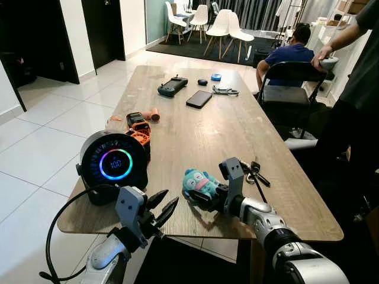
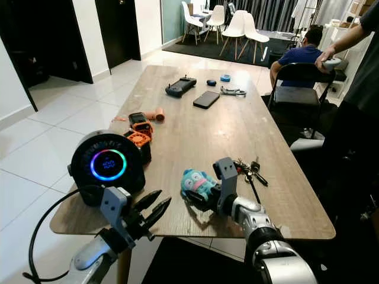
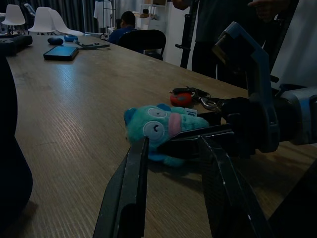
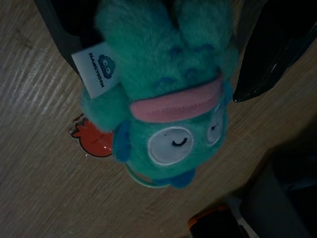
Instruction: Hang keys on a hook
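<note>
**Right Gripper at the Plush Key Charm, Near Table Edge**

A long wooden table (image 1: 219, 130) stood in a tiled room, with white chairs (image 1: 228, 26) at the far end, a seated person (image 1: 290, 53) at the table's right side and a second person (image 1: 355, 65) standing beside them. On the table lay a phone (image 1: 199, 99), a dark handheld controller (image 1: 172, 87), orange tools (image 1: 140, 127) and a round black device with a glowing ring (image 1: 113, 163).

The task's thing lay near the front edge: a teal plush charm (image 1: 198, 182), with a bunch of keys (image 1: 253, 171) just beside it toward the right. The right wrist view showed a small red tag (image 4: 94, 141) and a ring beneath the plush.

The right gripper (image 1: 204, 198) was at the plush, its fingers spread to either side of the toy. Whether they pressed it could not be told; no firm hold was evident. The left gripper (image 1: 161, 210) hovered at the table edge with its fingers narrowly parted, holding nothing.

Handling judgement: the plush would be soft, light and compressible, giving an easy but yielding grip. The keys would be stiff, heavier and would dangle and swing when lifted. Taking hold at the plush body appeared practical; the ring would need to hang free for hooking. No hook was visible.
</note>
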{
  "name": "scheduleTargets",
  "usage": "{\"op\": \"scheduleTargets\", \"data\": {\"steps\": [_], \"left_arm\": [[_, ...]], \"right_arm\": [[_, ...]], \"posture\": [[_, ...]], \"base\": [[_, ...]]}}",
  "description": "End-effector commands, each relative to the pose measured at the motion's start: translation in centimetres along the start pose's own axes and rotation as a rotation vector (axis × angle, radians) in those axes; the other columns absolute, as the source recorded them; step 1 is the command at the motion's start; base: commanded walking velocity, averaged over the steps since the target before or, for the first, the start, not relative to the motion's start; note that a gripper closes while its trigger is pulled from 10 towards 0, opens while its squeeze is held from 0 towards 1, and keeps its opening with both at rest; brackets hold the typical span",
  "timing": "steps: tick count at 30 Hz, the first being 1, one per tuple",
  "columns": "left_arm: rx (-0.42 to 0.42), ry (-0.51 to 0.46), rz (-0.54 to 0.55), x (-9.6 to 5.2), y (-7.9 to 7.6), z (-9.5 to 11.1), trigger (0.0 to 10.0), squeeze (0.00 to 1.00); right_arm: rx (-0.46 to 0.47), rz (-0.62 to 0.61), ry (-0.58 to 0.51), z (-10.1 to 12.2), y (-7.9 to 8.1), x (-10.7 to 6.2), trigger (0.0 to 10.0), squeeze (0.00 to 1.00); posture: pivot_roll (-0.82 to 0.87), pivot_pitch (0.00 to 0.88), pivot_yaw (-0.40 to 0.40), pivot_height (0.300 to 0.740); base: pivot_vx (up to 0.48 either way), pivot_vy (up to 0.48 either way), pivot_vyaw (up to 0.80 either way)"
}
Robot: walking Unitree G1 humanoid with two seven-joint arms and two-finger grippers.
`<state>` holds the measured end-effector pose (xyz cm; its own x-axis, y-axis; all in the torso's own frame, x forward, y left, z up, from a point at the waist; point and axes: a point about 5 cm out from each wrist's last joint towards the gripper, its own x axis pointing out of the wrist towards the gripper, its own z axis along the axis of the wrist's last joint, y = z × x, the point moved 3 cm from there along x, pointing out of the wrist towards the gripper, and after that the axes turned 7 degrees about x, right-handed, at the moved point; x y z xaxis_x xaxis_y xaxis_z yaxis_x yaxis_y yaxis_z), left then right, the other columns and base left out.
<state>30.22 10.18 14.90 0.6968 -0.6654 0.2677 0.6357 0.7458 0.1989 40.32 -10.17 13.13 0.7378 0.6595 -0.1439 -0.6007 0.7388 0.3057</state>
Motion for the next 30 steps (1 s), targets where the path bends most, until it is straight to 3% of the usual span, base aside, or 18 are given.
{"op": "scheduleTargets", "data": {"steps": [1,7,8,9,24,30], "left_arm": [[-0.024,0.007,-0.012,0.1,-0.6,-0.4,10.0,0.0],[-0.022,0.007,-0.013,0.1,-0.6,-0.4,10.0,0.0],[-0.021,0.007,-0.014,0.2,-0.5,-0.4,10.0,0.0],[-0.021,0.006,-0.015,0.2,-0.5,-0.4,10.0,0.0],[-0.015,0.012,-0.013,-0.1,-0.4,-0.6,10.0,0.0],[-0.02,0.014,-0.001,-0.3,-0.2,-0.9,10.0,0.0]], "right_arm": [[0.026,0.0,0.055,-1.7,0.0,-0.2,10.0,0.0],[0.028,0.003,0.056,-1.7,0.0,-0.2,10.0,0.0],[0.029,0.002,0.051,-1.6,0.0,-0.2,0.4,0.0],[0.029,0.0,0.047,-1.6,-0.1,-0.3,0.0,0.0],[0.035,-0.022,0.018,-1.5,-0.6,-0.8,0.0,0.0],[0.04,-0.024,-0.058,-0.7,-0.9,-1.3,0.0,0.0]], "posture": [[0.06,0.16,-0.061,0.74],[0.06,0.159,-0.06,0.74],[0.06,0.155,-0.057,0.74],[0.06,0.155,-0.057,0.74],[0.05,0.133,-0.05,0.74],[0.05,0.121,-0.047,0.74]], "base": [[0.0,0.0,0.0],[0.0,0.0,0.0],[0.0,0.0,0.0],[0.0,0.0,0.0],[0.0,0.0,0.0],[0.0,0.0,0.0]]}}
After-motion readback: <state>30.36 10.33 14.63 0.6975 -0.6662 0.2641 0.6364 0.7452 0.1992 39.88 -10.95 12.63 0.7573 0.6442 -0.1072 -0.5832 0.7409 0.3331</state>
